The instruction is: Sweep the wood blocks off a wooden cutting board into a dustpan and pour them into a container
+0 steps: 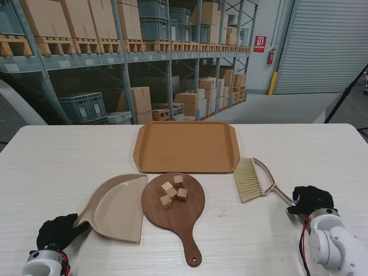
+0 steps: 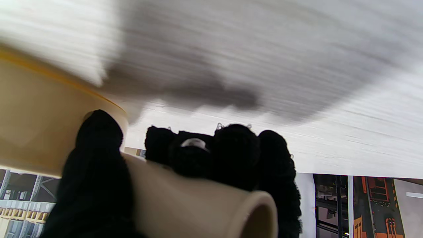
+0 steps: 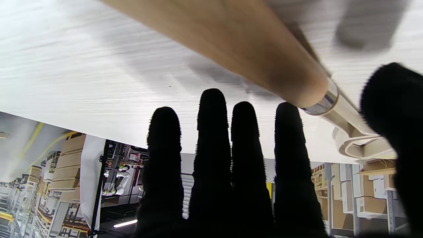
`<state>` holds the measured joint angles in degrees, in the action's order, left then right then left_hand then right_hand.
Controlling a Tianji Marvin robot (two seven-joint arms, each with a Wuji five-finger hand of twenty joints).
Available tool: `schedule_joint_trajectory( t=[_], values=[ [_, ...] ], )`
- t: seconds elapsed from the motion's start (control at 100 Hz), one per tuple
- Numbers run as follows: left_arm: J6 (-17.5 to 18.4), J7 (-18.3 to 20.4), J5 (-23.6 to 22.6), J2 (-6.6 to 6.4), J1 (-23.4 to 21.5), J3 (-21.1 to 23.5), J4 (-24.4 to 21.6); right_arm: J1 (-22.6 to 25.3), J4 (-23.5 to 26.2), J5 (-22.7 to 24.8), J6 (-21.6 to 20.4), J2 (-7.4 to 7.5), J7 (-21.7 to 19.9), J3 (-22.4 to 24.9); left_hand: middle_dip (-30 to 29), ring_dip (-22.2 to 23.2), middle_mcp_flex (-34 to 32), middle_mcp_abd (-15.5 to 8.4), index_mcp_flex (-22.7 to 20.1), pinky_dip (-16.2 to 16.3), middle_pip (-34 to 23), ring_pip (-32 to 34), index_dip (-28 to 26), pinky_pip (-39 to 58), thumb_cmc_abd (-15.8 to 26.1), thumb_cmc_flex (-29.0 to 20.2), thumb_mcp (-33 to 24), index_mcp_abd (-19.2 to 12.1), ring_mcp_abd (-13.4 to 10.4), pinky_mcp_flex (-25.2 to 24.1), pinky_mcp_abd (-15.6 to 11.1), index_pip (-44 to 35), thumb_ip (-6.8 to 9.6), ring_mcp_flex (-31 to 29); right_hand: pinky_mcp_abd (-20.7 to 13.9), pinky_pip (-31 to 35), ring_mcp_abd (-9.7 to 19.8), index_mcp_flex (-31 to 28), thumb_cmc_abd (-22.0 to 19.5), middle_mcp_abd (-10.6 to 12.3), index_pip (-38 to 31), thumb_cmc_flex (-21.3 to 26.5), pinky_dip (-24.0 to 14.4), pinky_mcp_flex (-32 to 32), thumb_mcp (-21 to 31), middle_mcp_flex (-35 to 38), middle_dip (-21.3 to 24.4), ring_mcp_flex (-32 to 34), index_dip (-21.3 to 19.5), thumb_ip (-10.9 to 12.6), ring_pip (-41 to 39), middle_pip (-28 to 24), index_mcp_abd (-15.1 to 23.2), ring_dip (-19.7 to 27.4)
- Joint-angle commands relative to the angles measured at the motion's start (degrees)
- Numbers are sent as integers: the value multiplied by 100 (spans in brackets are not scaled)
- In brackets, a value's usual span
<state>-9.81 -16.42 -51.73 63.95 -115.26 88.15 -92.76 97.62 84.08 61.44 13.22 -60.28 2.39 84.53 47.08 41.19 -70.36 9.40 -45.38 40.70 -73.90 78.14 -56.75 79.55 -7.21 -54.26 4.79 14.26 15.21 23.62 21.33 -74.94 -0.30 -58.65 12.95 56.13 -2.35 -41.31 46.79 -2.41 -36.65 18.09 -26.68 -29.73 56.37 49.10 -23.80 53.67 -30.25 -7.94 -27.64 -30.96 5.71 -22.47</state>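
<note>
Several small wood blocks (image 1: 173, 190) lie on the round, dark wooden cutting board (image 1: 175, 214) at the table's middle. A beige dustpan (image 1: 118, 208) rests just left of the board. My black-gloved left hand (image 1: 56, 231) is shut on the dustpan handle (image 2: 191, 205), fingers (image 2: 234, 152) curled over it. A hand brush (image 1: 250, 179) lies right of the board, its wooden handle (image 3: 231, 43) reaching to my right hand (image 1: 311, 199). That hand (image 3: 238, 172) is open, fingers straight beside the handle's end, thumb (image 3: 393, 99) on its other side, not closed on it.
An orange-brown tray (image 1: 187, 145) sits beyond the board at the table's far middle. The cutting board's own handle (image 1: 191, 253) points toward me. Warehouse shelving stands behind the white table (image 1: 63, 167).
</note>
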Motion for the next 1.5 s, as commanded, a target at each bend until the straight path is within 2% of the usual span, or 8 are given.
schedule_joint_trajectory(
  t=[0.0, 0.23, 0.7, 0.78, 1.06, 1.18, 1.32, 1.49],
  values=[
    [-20, 111, -15, 14, -41, -5, -10, 5, -38, 37, 42, -30, -74, -29, 193, 61, -477, -321, -540, 146, -624, 50, -86, 112, 1041, -703, -432, 125, -417, -97, -4, -436, 31, -337, 327, -139, -134, 106, 4, -141, 103, -165, 100, 54, -35, -144, 65, -155, -73, 96, 92, 35, -200, 75],
    [-39, 112, -10, 16, -42, -9, -12, -21, -103, 289, 30, 28, -291, -60, 188, 60, -467, -314, -535, 146, -610, 43, -82, 109, 1041, -708, -434, 119, -413, -100, 1, -428, 31, -329, 29, -42, -237, -246, 414, -342, -6, -72, 132, -533, 448, 54, -119, 112, -257, 152, -181, -358, -630, -55],
    [-82, 97, -12, 21, -60, -9, -23, -218, -374, 107, 315, 24, -317, -381, 186, 60, -462, -308, -529, 144, -598, 27, -75, 100, 1040, -705, -432, 111, -414, -113, -1, -414, 29, -317, -306, 810, 27, -499, 677, -208, -1122, 31, -199, -1628, 1671, 528, -905, 626, -1194, 458, -1730, -1643, -427, -558],
    [-89, 92, -10, 22, -65, -7, -25, -232, -400, 84, 337, 24, -325, -411, 185, 60, -459, -307, -527, 144, -594, 24, -73, 98, 1042, -705, -432, 110, -414, -115, -6, -410, 29, -314, -319, 811, 97, -435, 993, -157, -1433, 143, -307, -1678, 2040, 574, -1018, 655, -959, 235, -1875, -1754, -319, -585],
    [-102, 83, -8, 24, -69, -7, -28, -271, -487, -86, 414, 22, -429, -495, 183, 60, -453, -303, -524, 143, -584, 17, -69, 94, 1045, -703, -430, 106, -412, -121, -7, -404, 27, -310, -314, 804, 152, -250, 1404, -112, -1769, 446, -380, -1734, 2824, 518, -1143, 601, -819, 252, -1997, -1872, -210, -636],
    [-112, 78, -3, 26, -72, -9, -31, -349, -589, -211, 478, 14, -427, -586, 183, 60, -451, -301, -524, 142, -580, 13, -68, 91, 1045, -702, -429, 106, -411, -124, -6, -404, 27, -306, -321, 959, 148, -289, 1677, -102, -1925, 642, -423, -1978, 3115, 669, -1199, 753, -758, 125, -2078, -1885, -146, -615],
    [-120, 70, -1, 29, -77, -8, -34, -487, -781, -385, 566, -9, -309, -737, 181, 60, -446, -299, -515, 142, -572, 6, -63, 88, 1046, -700, -430, 97, -411, -129, -12, -391, 27, -300, -284, 1112, 72, -479, 2064, -114, -2085, 1014, -386, -2230, 3355, 1026, -1126, 1066, -459, -94, -2005, -1717, -66, -372],
    [-125, 67, 1, 29, -79, -8, -35, -661, -1053, -571, 668, -27, -209, -951, 179, 60, -441, -295, -515, 142, -565, 1, -61, 88, 1045, -699, -430, 96, -411, -129, -6, -391, 28, -299, -257, 1341, -8, -844, 2459, -99, -2198, 1545, -333, -2563, 3358, 1555, -974, 1530, -114, -88, -1839, -1434, 52, -212]
  ],
)
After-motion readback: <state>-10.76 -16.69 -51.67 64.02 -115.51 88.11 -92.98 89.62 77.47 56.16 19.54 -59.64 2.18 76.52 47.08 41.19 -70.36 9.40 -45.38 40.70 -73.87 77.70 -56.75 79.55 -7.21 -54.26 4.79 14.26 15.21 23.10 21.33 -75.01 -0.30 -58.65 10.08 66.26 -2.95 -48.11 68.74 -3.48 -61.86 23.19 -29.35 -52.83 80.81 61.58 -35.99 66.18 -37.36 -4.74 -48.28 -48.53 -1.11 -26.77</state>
